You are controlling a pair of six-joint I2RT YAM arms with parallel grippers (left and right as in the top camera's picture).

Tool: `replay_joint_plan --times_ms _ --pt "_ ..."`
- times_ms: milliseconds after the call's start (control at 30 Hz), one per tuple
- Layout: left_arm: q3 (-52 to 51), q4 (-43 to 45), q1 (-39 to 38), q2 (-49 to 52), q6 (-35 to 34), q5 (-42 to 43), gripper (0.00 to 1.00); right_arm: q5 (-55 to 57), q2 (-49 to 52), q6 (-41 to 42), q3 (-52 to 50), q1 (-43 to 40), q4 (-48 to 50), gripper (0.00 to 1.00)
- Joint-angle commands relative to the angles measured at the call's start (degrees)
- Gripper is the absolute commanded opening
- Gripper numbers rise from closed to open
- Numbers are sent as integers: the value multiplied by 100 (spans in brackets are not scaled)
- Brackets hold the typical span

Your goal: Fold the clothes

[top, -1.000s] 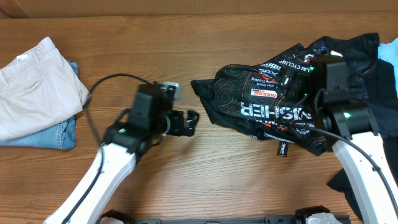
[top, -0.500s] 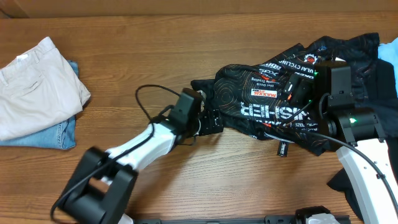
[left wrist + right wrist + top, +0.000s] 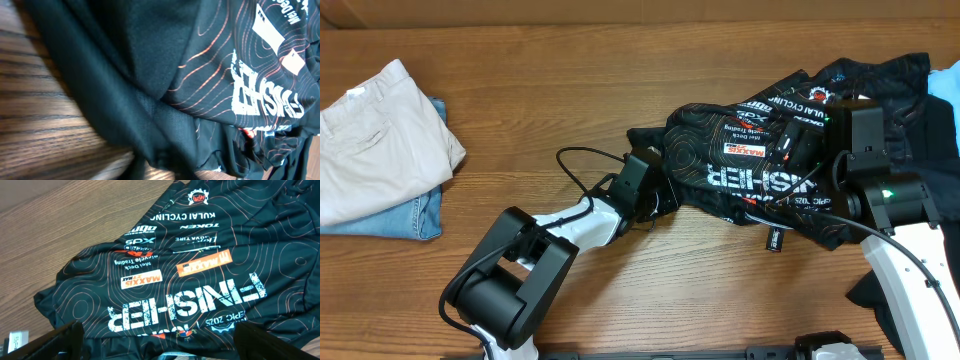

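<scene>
Only the right wrist view shows the right gripper (image 3: 162, 341) parted over the jersey (image 3: 175, 280); the left gripper (image 3: 657, 195) is nearly shut.

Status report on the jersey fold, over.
Left gripper at the jersey edge, buried in fabric, jaws nearly shut. Right gripper open above it. Jersey crumpled, not folded. Beige trousers and jeans far left, out of the way.

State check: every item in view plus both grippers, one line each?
jersey: unfolded, bunched on the table, logos up.
beige trousers: folded, lying on the blue jeans.
blue jeans: folded, under the trousers.
left gripper: at the jersey's left edge; nearly shut.
right gripper: over the jersey, fingers wide apart, holding nothing.
</scene>
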Motion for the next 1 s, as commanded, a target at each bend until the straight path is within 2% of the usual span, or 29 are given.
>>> replay_joint_plan --times_ms 0,133,267,467,567,700,733,767,800,900,967 --pt "81 57 37 44 11 -31 4 66 -87 42 142 -20 -4 100" --pt "85 -61 157 -140 614 15 4 68 -87 37 142 -20 -17 100" --pt "96 -503 647 -798 1281 -22 4 111 -87 -9 142 -22 -61 100" --pt "319 -1287 2055 -2083 2280 -590 4 109 -87 -22 142 -22 -76 100" --pt "706 -1384 2846 -2312 2590 -590 4 107 -87 -22 142 -22 -81 100" --pt "1294 -1674 3609 -2267 2638 -531 7 107 -87 -22 142 -20 -146 100" --pt "1392 -1749 3740 -2249 2660 -481 42 107 -87 -22 142 -20 -166 100" --pt "1458 -1849 3832 -2249 2682 -387 89 107 -87 -22 142 -20 -173 100" --pt "1515 -2140 3904 -2249 2697 -201 100 107 -87 -22 142 -20 -184 100" --pt "1517 -3077 3864 -2247 2691 420 100 107 -87 -22 142 -20 -186 100" --pt "1512 -4013 3698 -2227 2688 879 100 107 -87 -22 142 -20 -199 100"
